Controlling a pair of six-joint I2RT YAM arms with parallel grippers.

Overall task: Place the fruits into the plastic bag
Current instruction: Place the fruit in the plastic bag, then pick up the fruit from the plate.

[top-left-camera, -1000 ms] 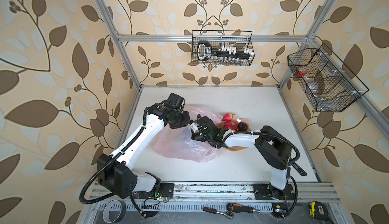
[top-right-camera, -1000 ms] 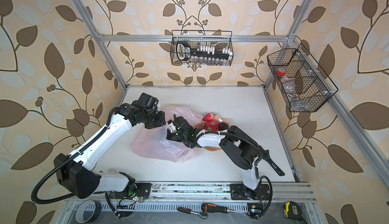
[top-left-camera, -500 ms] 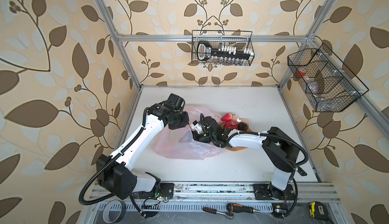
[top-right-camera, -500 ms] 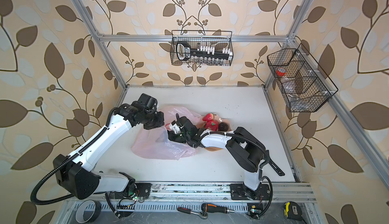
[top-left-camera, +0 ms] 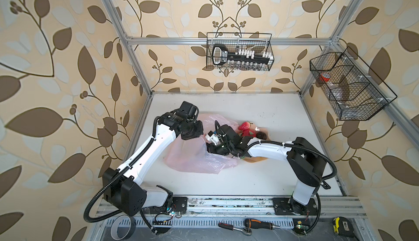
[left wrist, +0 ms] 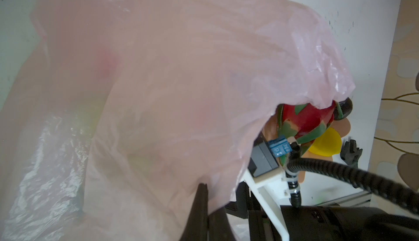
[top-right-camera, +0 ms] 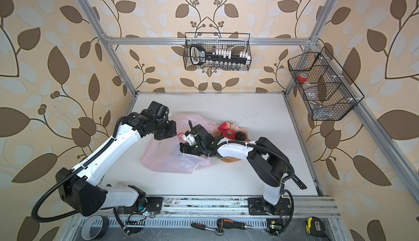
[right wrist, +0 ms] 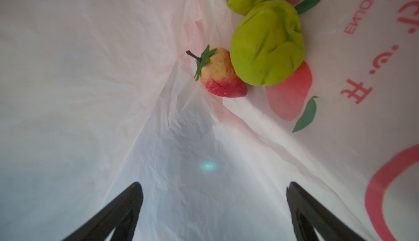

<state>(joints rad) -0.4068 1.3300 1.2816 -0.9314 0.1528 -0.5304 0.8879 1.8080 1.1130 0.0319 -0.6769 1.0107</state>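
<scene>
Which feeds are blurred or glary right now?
Left wrist: the plastic bag up close is soft and fills most of the frame, the dragon fruit beyond it sharper. Right wrist: diffuse light inside the bag, strawberry and a green pear crisp. Both top views: even light, sharp.

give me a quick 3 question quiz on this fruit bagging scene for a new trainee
1. True or false: the right gripper is open and empty, reaching inside the plastic bag.
2. Pick one: what is the left gripper shut on? A) the edge of the bag B) a lemon C) nothing at all
3. Short answer: which red-and-green fruit is not yet in the bag and sits on the plate?

Key
1. True
2. A
3. The dragon fruit
</scene>
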